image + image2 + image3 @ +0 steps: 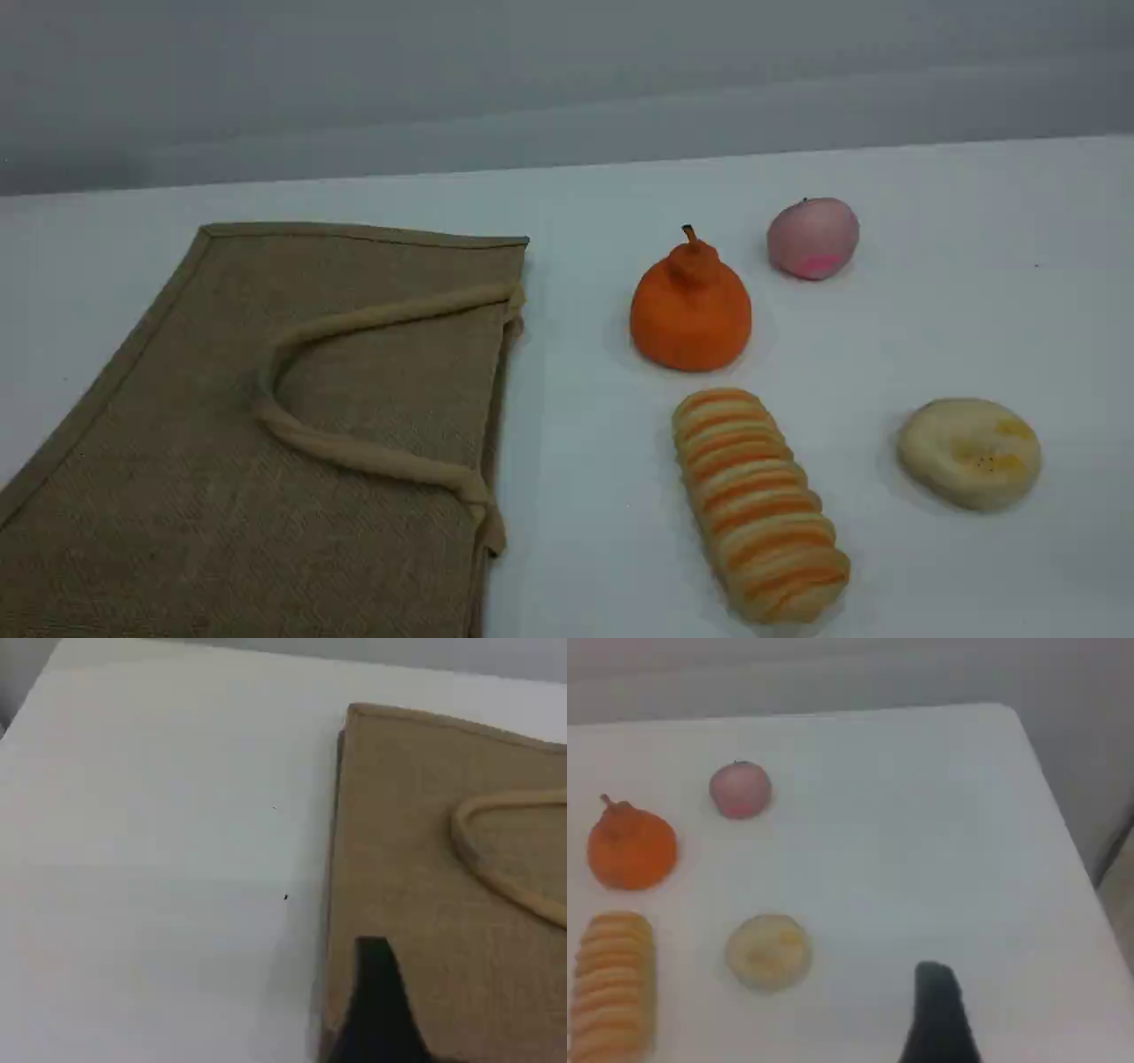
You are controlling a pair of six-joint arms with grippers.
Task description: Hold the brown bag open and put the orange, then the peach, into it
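The brown bag (266, 425) lies flat and closed on the table's left half, its beige handle (354, 452) looped on top; the left wrist view shows its corner (443, 859). Right of it stands the orange (691, 310), also seen in the right wrist view (632, 846). The pink peach (812, 237) sits just behind and right of the orange (741, 789). Neither arm shows in the scene view. My left gripper's dark fingertip (376, 992) hovers over the bag's left edge, holding nothing. My right gripper's fingertip (937, 1005) hangs over bare table right of the fruits, holding nothing.
A long orange-and-cream striped loaf (757, 501) lies in front of the orange. A cream-yellow flat disc (970, 452) rests at the right. The table's right edge (1063, 842) and far corner show in the right wrist view.
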